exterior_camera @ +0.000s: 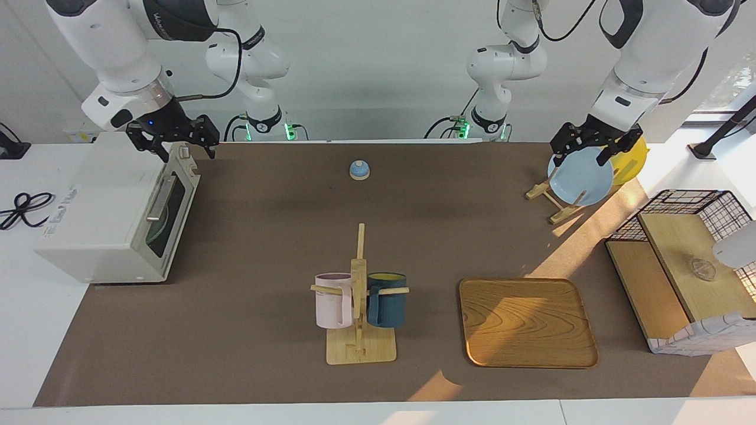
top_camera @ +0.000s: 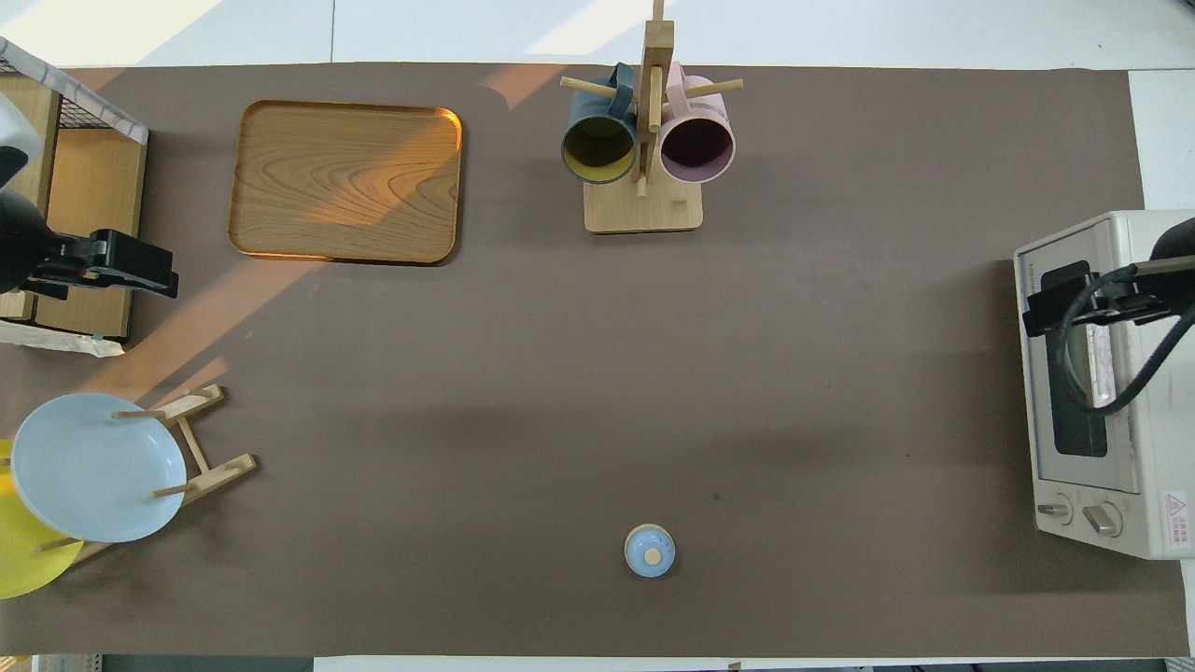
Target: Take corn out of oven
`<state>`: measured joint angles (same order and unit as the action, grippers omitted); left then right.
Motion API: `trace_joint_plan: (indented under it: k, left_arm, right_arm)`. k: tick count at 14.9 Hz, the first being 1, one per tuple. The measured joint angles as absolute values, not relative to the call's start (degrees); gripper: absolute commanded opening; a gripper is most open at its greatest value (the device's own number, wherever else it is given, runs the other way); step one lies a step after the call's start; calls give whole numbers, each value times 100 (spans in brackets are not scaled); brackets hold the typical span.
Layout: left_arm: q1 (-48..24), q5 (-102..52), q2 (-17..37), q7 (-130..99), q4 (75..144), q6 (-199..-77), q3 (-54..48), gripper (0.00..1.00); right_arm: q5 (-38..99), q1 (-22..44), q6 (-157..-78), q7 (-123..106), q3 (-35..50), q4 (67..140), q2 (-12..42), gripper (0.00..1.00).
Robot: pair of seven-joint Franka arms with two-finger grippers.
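The white oven (exterior_camera: 106, 212) stands at the right arm's end of the table, and its dark glass door with the silver bar handle (exterior_camera: 160, 198) is closed. It also shows in the overhead view (top_camera: 1102, 392). The corn is hidden; I cannot see it through the glass. My right gripper (exterior_camera: 180, 147) hangs open and empty in the air over the oven's door edge, and also shows in the overhead view (top_camera: 1055, 303). My left gripper (exterior_camera: 585, 150) is open and empty, up in the air near the plate rack at the left arm's end.
A wooden mug stand (exterior_camera: 358, 307) holds a pink mug (exterior_camera: 332, 301) and a dark blue mug (exterior_camera: 387, 300). A wooden tray (exterior_camera: 525, 321) lies beside it. A small blue knobbed lid (exterior_camera: 359, 170) sits near the robots. A plate rack holds a pale blue plate (exterior_camera: 582, 177) and a yellow dish (exterior_camera: 632, 162). A wire shelf (exterior_camera: 679, 265) stands at the table's end.
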<state>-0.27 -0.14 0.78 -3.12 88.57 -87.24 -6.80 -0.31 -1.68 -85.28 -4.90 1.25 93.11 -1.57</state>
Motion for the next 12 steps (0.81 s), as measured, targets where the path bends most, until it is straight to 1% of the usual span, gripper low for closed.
trace_joint_plan:
  k: [10, 11, 12]
  left_arm:
    - [-15, -14, 57, -269, 8857, -8724, -668, 100]
    - [-12, -14, 57, -265, 8857, -8724, -668, 100]
    - [-10, -14, 57, -263, 8857, -8724, -668, 100]
  right_arm:
    - [-31, -167, -8510, -490, 126, 9366, -157, 100]
    - [-31, -167, -8510, -490, 126, 9385, -157, 97]
    - [-31, -167, -8510, -490, 126, 9408, -159, 36]
